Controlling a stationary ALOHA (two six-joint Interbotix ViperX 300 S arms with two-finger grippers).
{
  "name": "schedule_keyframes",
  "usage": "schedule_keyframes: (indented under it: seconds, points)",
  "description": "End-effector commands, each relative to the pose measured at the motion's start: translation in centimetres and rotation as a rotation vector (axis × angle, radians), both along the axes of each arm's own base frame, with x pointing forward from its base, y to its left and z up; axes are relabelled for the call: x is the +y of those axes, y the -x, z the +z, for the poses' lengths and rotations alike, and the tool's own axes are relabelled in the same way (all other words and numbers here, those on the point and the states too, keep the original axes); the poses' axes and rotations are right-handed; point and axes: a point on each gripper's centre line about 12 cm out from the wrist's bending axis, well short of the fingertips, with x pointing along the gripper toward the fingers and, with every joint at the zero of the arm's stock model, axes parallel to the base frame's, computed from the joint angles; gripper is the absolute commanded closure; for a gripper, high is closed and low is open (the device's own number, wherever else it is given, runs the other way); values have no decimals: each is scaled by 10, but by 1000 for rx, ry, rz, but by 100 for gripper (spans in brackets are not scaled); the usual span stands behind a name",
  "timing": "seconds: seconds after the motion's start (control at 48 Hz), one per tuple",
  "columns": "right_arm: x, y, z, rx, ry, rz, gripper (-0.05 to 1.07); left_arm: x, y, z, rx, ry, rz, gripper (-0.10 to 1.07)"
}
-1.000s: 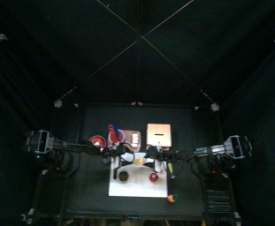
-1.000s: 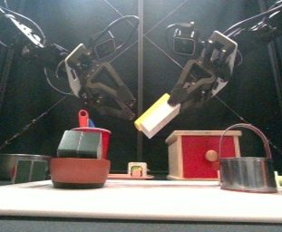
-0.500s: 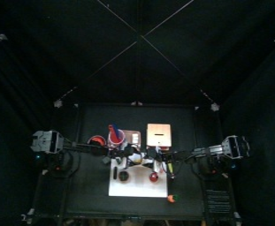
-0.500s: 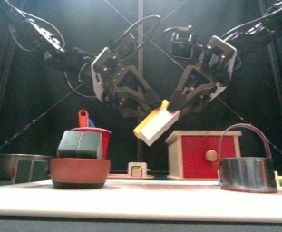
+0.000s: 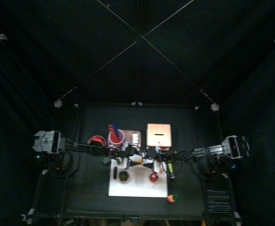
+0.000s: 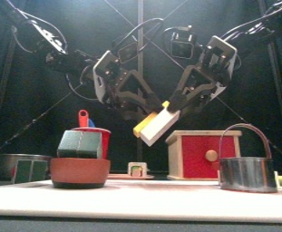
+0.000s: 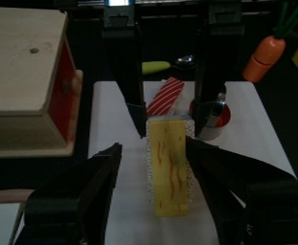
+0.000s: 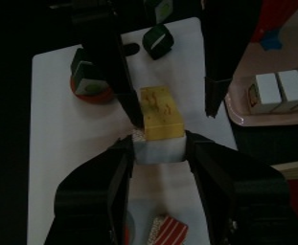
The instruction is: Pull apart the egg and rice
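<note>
The egg and rice (image 6: 157, 123) is one block, yellow egg on white rice, hanging tilted in the air above the white board (image 5: 134, 185). My right gripper (image 6: 180, 98) is shut on it; in the right wrist view its jaws pinch the white rice end (image 8: 162, 149), with the yellow egg (image 8: 158, 109) sticking out beyond them. My left gripper (image 7: 168, 177) is open, its jaws standing on either side of the block's yellow face (image 7: 170, 170) without closing on it. The two grippers meet over the table's middle (image 5: 141, 161).
A red bowl (image 6: 80, 170) and dark green block (image 6: 82, 142) stand front left. A wooden box with a red front (image 6: 205, 154) and a metal pot (image 6: 247, 172) stand right. A carrot (image 7: 263, 59) lies near the board and a red striped piece (image 7: 166, 96) on it.
My left arm has swung in from the left and its open jaws now straddle the block. The right gripper kept hold of the block and barely shifted.
</note>
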Motion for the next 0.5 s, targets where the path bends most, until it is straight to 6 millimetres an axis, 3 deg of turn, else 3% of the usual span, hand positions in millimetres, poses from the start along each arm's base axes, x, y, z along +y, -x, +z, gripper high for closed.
schedule_keyframes:
  seconds: [0.0, 0.25, 0.479]
  points:
    - [1, -13, 26, -81, -2, 5, 43, 0, -7, 11, -38, 1, -2, 8]
    - [2, -13, 27, -82, -2, 6, 43, 0, -7, 11, -38, 1, -2, 15]
    - [2, -13, 26, -81, -4, 6, 43, -2, -7, 12, -40, -7, -13, 37]
